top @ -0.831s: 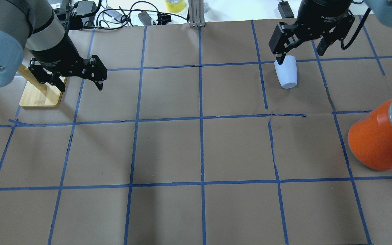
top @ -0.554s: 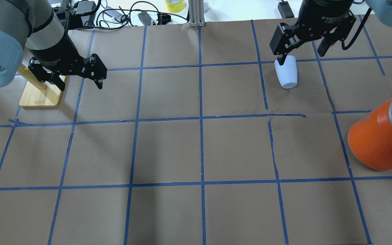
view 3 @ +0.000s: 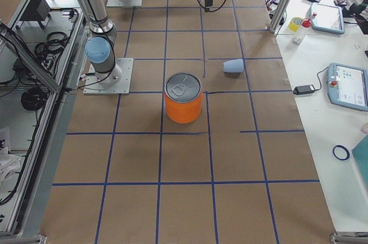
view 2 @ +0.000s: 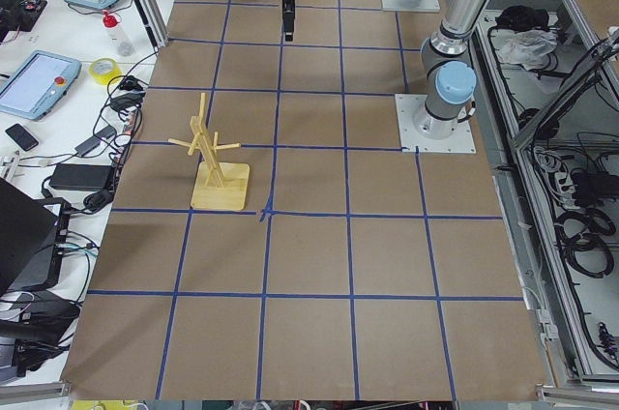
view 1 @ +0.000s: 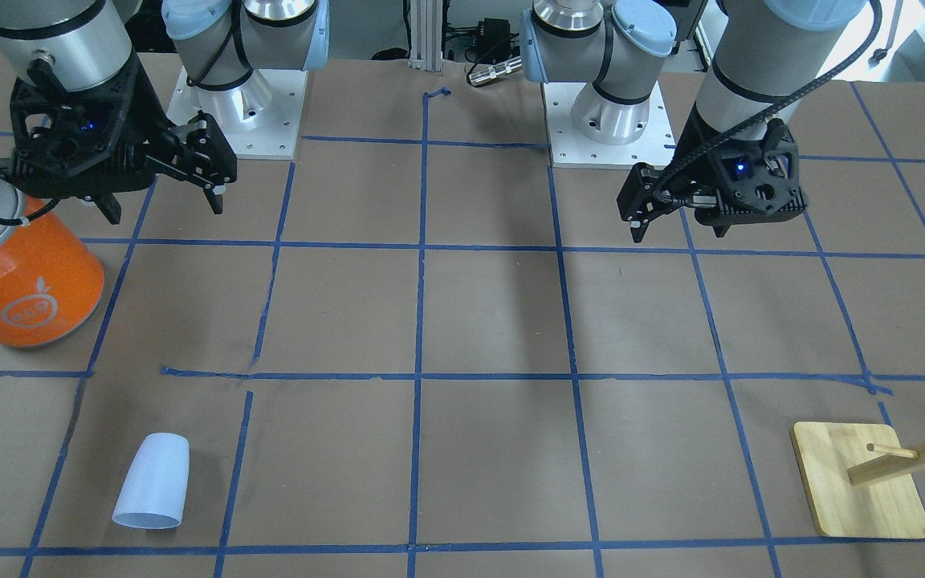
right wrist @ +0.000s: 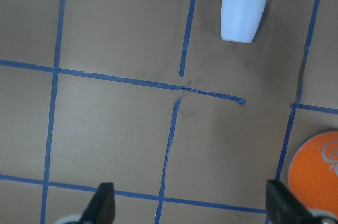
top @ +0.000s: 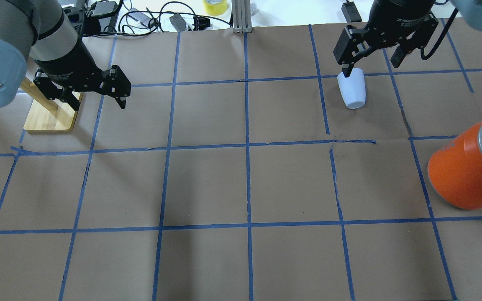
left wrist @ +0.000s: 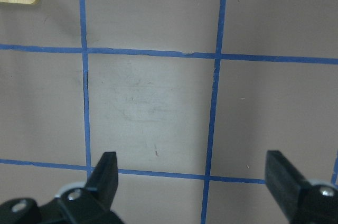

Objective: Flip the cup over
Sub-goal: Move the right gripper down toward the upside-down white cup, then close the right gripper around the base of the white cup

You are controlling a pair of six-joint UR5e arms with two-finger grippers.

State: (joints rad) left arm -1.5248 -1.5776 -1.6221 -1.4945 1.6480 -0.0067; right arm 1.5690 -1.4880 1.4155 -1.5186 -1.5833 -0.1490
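Observation:
The cup (top: 352, 88) is a small pale blue-white tumbler lying on its side on the brown paper at the far right, its wider end pointing away from the robot. It also shows in the front view (view 1: 153, 482), the right side view (view 3: 233, 65) and the right wrist view (right wrist: 243, 7). My right gripper (top: 370, 62) is open and empty, held high above the table on the robot's side of the cup, apart from it (view 1: 161, 201). My left gripper (top: 98, 102) is open and empty above the far left squares (view 1: 675, 229).
A large orange can (top: 467, 171) with a silver top (view 1: 21, 281) stands at the right edge, nearer the robot than the cup. A wooden peg stand (top: 50, 117) (view 1: 860, 482) stands at the far left beside the left gripper. Cables and tape lie beyond the far edge.
The right gripper has barely moved in the overhead view, still open. The left arm has not moved. The cup has not moved.

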